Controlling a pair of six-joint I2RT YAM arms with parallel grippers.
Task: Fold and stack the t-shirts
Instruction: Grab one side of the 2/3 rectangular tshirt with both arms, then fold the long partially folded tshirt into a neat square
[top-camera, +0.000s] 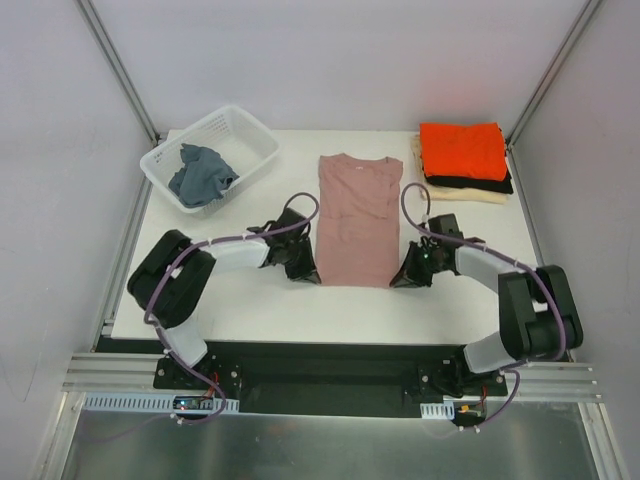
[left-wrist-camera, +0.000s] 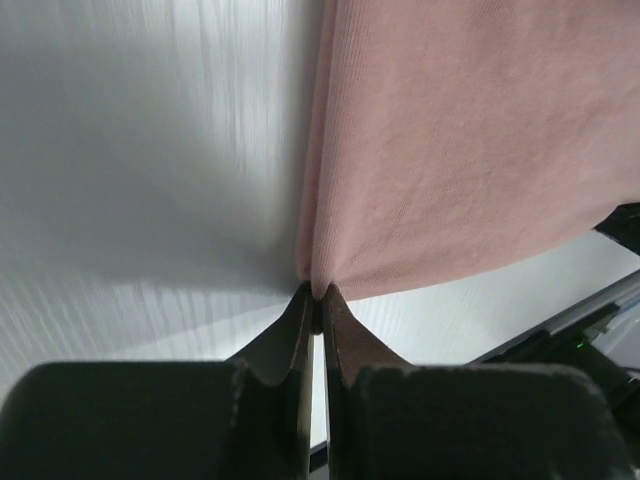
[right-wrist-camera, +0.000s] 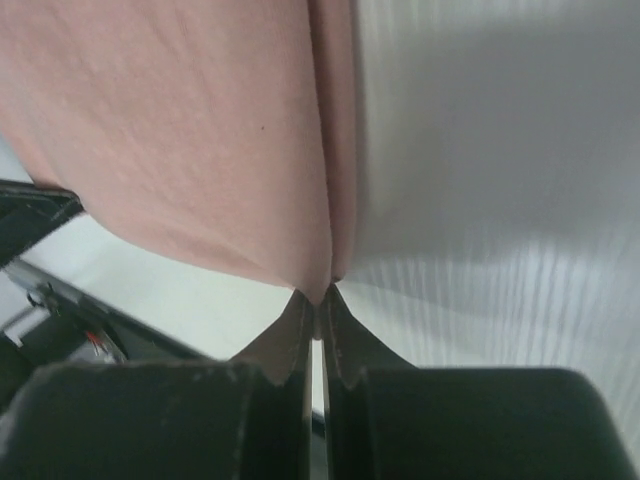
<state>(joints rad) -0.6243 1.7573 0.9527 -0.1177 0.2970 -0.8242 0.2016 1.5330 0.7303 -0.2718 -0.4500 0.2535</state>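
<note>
Fingers (left-wrist-camera: 285, 345) of the left gripper (left-wrist-camera: 315, 296) are pressed together on the near left corner of the pink t-shirt (top-camera: 357, 215); in the left wrist view the cloth is seen pinched between the two tips, with the hem drawn into a small peak; the right gripper (right-wrist-camera: 318, 298) is closed in the same way on the near right corner, a fold of the hem being nipped between its fingers (right-wrist-camera: 345, 340). The pink t-shirt is laid flat in the middle of the table (top-camera: 250, 305), collar towards the far edge, sleeves folded in so that a long narrow strip is formed; both arms are stretched low towards its near hem, one at each side. At the far right corner a stack is found: an orange t-shirt (top-camera: 462, 150) on top, a black t-shirt (top-camera: 480, 185) beneath it, a cream t-shirt (top-camera: 495, 198) at the bottom. At the far left a white basket (top-camera: 252, 150) is set on the table; a grey-blue cloth (top-camera: 200, 175) is bunched inside it.
</note>
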